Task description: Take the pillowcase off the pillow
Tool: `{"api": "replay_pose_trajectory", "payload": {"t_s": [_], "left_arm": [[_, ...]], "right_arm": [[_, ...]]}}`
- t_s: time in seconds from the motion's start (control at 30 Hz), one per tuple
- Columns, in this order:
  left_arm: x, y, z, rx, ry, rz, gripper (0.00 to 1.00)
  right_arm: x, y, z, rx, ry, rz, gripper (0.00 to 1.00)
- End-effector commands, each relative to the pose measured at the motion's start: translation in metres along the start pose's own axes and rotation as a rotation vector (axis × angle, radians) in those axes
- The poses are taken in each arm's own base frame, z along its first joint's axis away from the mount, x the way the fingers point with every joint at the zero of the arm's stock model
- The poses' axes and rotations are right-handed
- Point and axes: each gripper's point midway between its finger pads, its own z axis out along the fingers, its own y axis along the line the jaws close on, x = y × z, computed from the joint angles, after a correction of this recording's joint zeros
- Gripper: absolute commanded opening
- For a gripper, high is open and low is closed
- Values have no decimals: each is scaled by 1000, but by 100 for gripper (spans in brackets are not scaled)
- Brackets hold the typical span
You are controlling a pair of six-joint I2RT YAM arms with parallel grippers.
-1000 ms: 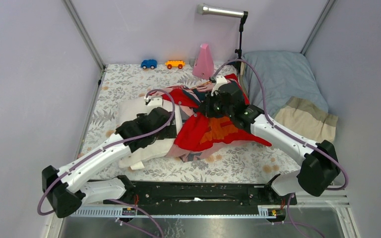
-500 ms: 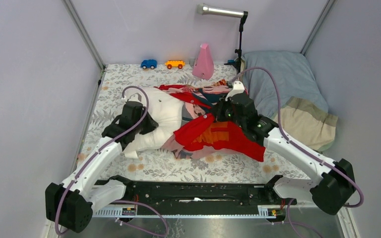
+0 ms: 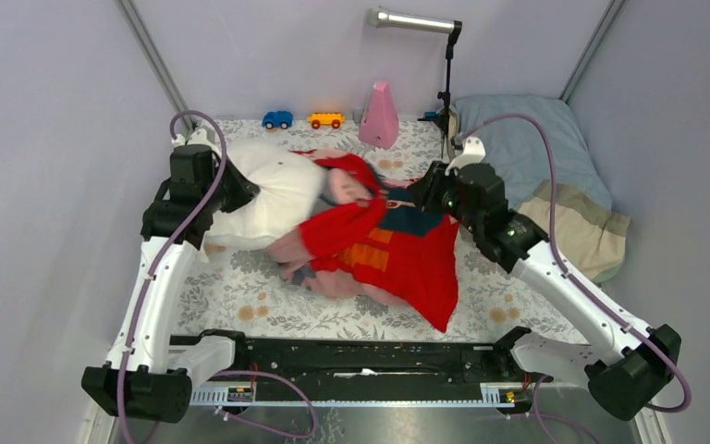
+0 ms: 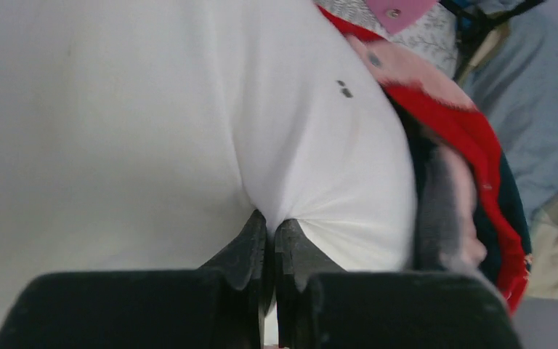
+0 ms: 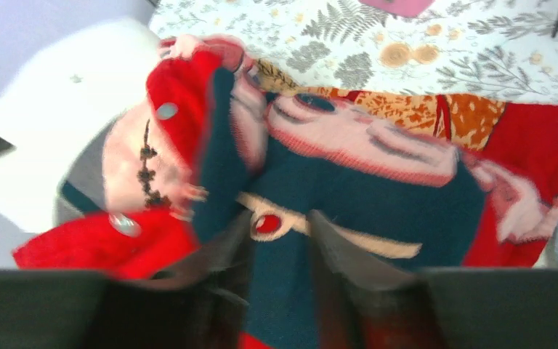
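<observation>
The white pillow [image 3: 273,190] lies at the back left of the floral mat. My left gripper [image 3: 245,192] is shut on a pinch of its fabric, seen close in the left wrist view [image 4: 270,222] with the pillow [image 4: 152,109] filling the frame. The red, orange and teal pillowcase [image 3: 407,259] is spread crumpled in the middle, its edge bunched against the pillow's right end [image 4: 479,153]. My right gripper [image 3: 425,196] hovers at the pillowcase's back right edge. In the right wrist view its jaws [image 5: 280,222] stand apart over the teal print [image 5: 363,196].
A grey-blue pillow with a beige end [image 3: 536,157] lies at the back right. A pink cone [image 3: 380,116], a blue toy car [image 3: 277,119], an orange toy car [image 3: 325,119] and a lamp stand [image 3: 446,74] line the back wall. Walls close in on both sides.
My left gripper shut on the pillow and dragged it back and left, out of the pillowcase. My right gripper swung right and its jaws parted; the pillowcase sank flatter.
</observation>
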Motion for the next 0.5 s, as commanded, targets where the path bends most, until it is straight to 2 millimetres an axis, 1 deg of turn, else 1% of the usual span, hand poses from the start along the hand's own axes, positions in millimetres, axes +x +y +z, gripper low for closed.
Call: {"api": "replay_pose_trajectory", "payload": {"t_s": [0.0, 0.03, 0.07, 0.1, 0.13, 0.2, 0.27, 0.33, 0.4, 0.47], "left_arm": [[-33, 15, 2, -37, -88, 31, 0], [-26, 8, 8, 6, -51, 21, 0], [-20, 5, 13, 28, -25, 8, 0], [-16, 5, 19, 41, -8, -3, 0], [-14, 5, 22, 45, -5, -11, 0], [-13, 8, 26, 37, -18, -32, 0], [-13, 10, 29, 34, -30, -45, 0], [-13, 11, 32, 30, -33, -56, 0], [-13, 14, 36, 19, -40, -73, 0], [-14, 16, 37, 15, -65, -99, 0]], "right_arm": [[-29, 48, -10, -210, 75, -135, 55], [-15, 60, -9, -232, 129, -175, 70], [-3, 68, -9, -218, 146, -227, 80], [5, 71, -9, -189, 139, -288, 86], [16, 79, -13, -202, 152, -327, 89], [38, 87, -22, -225, 197, -366, 90], [56, 87, -32, -213, 228, -395, 90], [78, 85, -43, -204, 282, -412, 91], [101, 72, -55, -164, 356, -425, 92], [114, 50, -70, -86, 411, -419, 93]]}}
